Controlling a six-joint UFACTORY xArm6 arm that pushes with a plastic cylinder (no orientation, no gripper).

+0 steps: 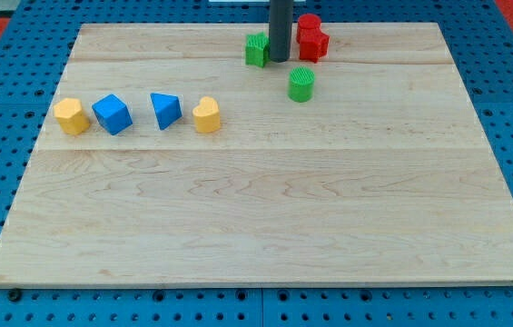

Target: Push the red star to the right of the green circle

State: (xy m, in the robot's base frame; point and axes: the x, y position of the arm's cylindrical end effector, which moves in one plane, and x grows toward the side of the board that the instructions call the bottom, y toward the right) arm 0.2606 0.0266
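The red star [314,44] lies near the view's top edge of the wooden board [256,209], touching a red circle [308,23] just above it. The green circle [300,84] stands below the star and slightly to its left, apart from it. My tip [279,60] comes down between a green star-like block [256,50] on its left and the red star on its right, close to both. The tip is above and left of the green circle.
A row of blocks sits at the board's left: a yellow hexagon [71,116], a blue cube [112,113], a blue triangle [165,110] and a yellow heart [206,115]. Blue pegboard surrounds the board.
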